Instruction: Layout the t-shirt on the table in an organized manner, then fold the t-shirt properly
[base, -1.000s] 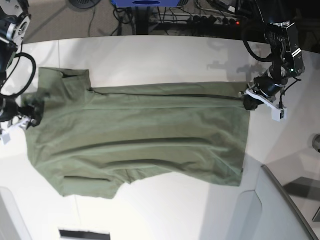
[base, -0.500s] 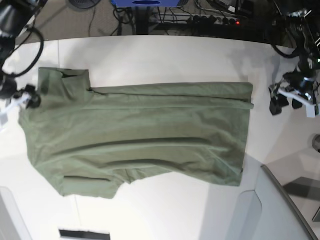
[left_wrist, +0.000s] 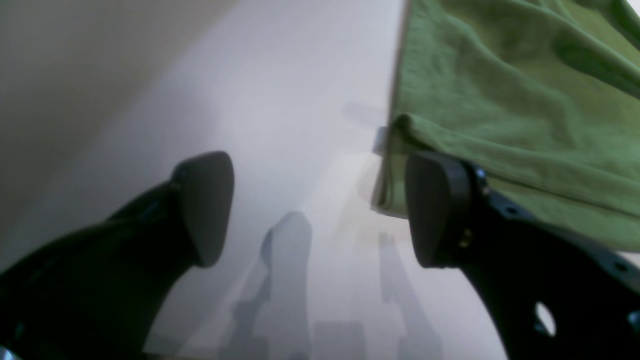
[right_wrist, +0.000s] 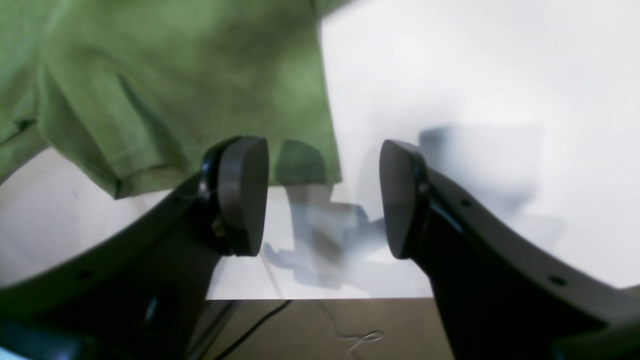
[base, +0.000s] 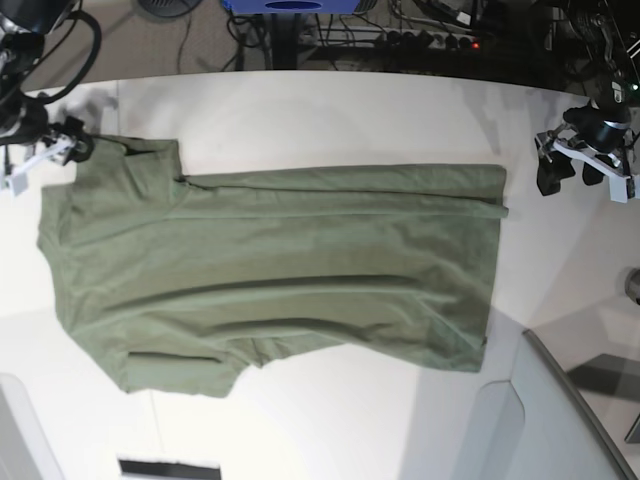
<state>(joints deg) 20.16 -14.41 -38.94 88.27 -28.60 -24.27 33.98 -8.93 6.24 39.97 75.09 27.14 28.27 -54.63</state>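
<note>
The olive-green short-sleeved cotton t-shirt (base: 270, 270) lies spread across the middle of the large smooth white table (base: 330, 110), one long edge already doubled over along its far side; the hem end points toward the left gripper (base: 568, 172), the collar end toward the right gripper (base: 40, 158). Both sets of jaws stand wide apart and hold nothing: the left wrist view shows bare table between the pads, with the shirt's folded corner just beside one pad (left_wrist: 440, 210); the right wrist view shows only the sleeve edge under the gap (cloth below, not gripped).

Risks, as I judge them: the near edge is wavy and bunched near the lower sleeve, so a second lengthwise fold could come out crooked; a pinch at the folded corner might catch only the top layer and peel the fold open; a shallow approach could push the cloth and wrinkle it rather than lift it.

Hard to make out: both wrist views are blurred; the collar is barely visible in the base view, and the neck label cannot be seen; the right arm is cut off at the frame's edge.
</note>
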